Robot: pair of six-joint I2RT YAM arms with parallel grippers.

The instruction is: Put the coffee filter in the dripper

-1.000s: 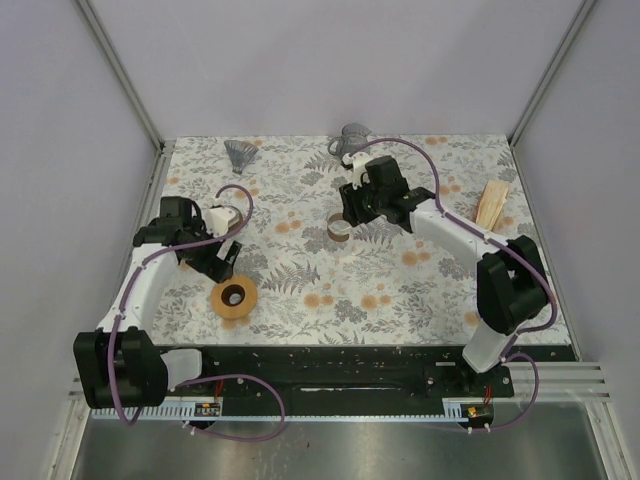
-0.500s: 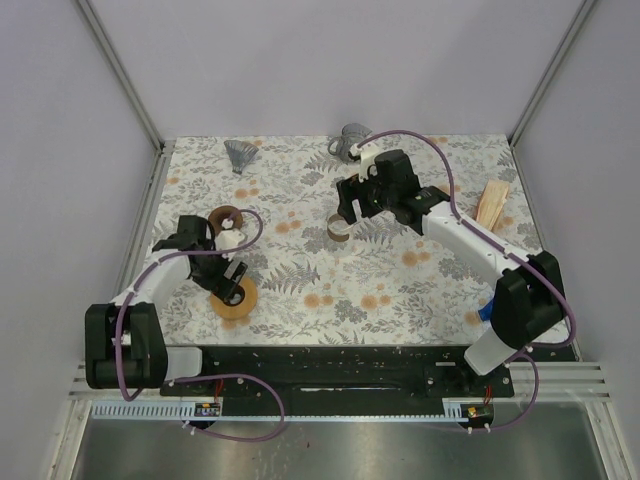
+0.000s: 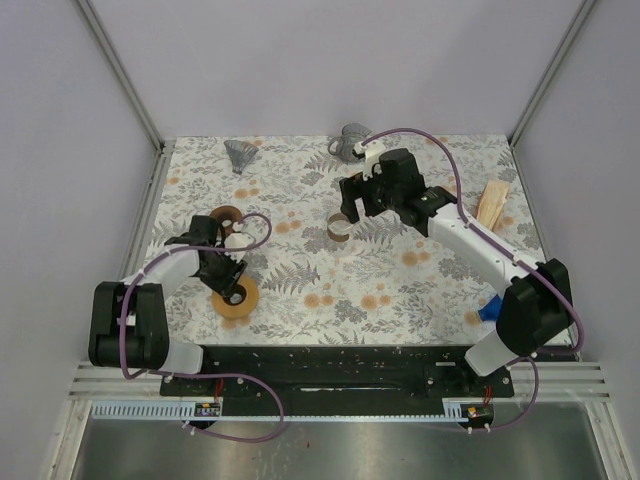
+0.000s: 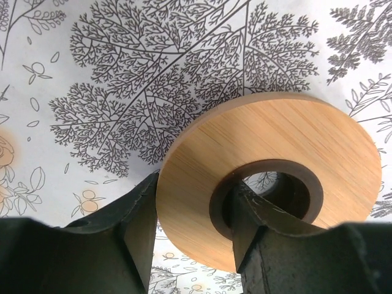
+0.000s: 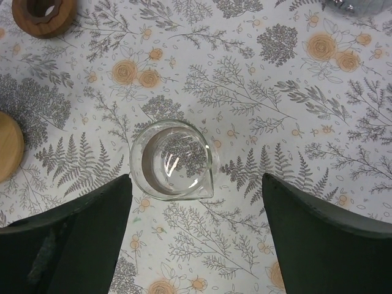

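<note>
The coffee filter, which I take to be the tan folded paper wedge (image 3: 490,205), lies at the right edge of the floral table (image 3: 400,290), well apart from both arms and untouched. The dripper I read as the grey handled cup (image 3: 350,141) at the far edge. The grey pleated cone (image 3: 238,155) in the far left corner could be either part, and I cannot settle that from here. Nothing sits in either one.

What has just changed is nearer in. My right gripper (image 5: 196,179) has spread its fingers wide and lifted off the clear glass beaker (image 5: 174,160). The beaker now stands free and upright below it, touched by neither finger. My left gripper (image 4: 191,205) has swung down from beside the dark brown wooden ring (image 3: 225,215) and closed across the band of the pale bamboo ring (image 4: 269,144). One finger is outside its rim and the other is down through its dark-lined hole, pinching it.

I judge this to be stand-building, not filter work. The filter step has not begun, and the right arm, now free, is the one nearer the filter.
</note>
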